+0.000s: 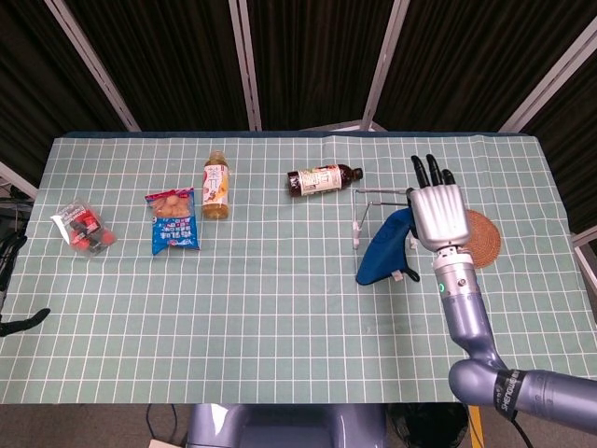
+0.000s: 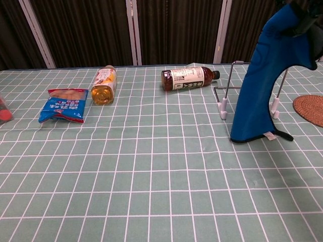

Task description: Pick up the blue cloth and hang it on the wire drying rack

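My right hand (image 1: 436, 215) grips the top of the blue cloth (image 1: 382, 248) and holds it up, so the cloth (image 2: 262, 85) hangs as a long drape. Its lower end touches the table just in front of the wire drying rack (image 2: 230, 83). In the head view the rack (image 1: 366, 199) stands right behind the cloth, and the hand hovers over the rack's right end. Only a dark part of this hand (image 2: 312, 27) shows at the chest view's top right corner. My left hand (image 1: 9, 280) sits at the far left edge, mostly cut off, fingers apart and holding nothing.
A brown tea bottle (image 1: 323, 179) lies left of the rack. Further left are a yellow drink bottle (image 1: 215, 185), a blue snack bag (image 1: 173, 221) and a red packet (image 1: 84, 230). A woven coaster (image 2: 310, 108) lies right of the rack.
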Controlling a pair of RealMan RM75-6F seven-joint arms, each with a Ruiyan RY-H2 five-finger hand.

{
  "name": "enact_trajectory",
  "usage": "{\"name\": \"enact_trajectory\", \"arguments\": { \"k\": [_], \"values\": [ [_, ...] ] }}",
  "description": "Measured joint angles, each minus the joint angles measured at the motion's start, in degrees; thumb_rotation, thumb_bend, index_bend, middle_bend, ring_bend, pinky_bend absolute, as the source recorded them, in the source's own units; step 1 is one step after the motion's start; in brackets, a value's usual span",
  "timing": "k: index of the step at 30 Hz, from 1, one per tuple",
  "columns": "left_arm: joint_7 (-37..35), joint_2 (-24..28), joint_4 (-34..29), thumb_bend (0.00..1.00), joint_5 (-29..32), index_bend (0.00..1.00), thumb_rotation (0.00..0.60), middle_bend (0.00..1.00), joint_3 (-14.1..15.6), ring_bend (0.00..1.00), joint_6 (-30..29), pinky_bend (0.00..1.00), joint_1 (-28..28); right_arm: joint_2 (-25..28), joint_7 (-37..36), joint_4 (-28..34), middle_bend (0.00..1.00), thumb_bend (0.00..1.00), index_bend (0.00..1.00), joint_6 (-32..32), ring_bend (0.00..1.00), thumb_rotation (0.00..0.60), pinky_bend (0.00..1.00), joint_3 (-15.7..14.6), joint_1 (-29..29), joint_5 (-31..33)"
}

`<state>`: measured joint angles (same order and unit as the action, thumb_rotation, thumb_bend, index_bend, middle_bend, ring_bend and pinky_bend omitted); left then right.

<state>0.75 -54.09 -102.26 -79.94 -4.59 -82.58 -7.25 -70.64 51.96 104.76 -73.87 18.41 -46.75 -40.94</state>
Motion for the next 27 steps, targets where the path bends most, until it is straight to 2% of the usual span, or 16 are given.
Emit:
{"name": "enact_trajectory", "arguments": {
  "k": [8,13,19,27],
  "values": [
    [-0.78,-0.09,1.25,0.00,1.86,0.00,0.600,0.00,-0.67,0.00,1.24,0.00,-0.38,-3.44,2.34,-7.72,0.06,0.41,0.76,-0.18,0.00,0.600,0.23,3.50,-4.32,7.07],
    [-0.56,-0.19,1.24,0.00,1.98,0.00,0.600,0.00,-0.78,0.00,1.44,0.00,-0.52,-4.61,2.70,-10.12,0.05,0.41,0.76,-0.02,0.00,0.600,0.23,4.25,-5.74,8.51],
    [0.44,-0.55,1.16,0.00,2.22,0.00,0.600,0.00,-0.75,0.00,1.86,0.00,-0.73,-6.04,2.82,-13.86,0.06,0.40,0.76,0.33,0.00,0.600,0.23,3.84,-6.98,7.67],
    [1.68,-1.13,1.36,0.00,3.81,0.00,0.600,0.00,-1.15,0.00,2.70,0.00,-1.18,-9.56,-2.39,-21.30,0.06,0.40,0.79,0.97,0.00,0.600,0.23,3.22,-8.19,1.19]
  ]
}}
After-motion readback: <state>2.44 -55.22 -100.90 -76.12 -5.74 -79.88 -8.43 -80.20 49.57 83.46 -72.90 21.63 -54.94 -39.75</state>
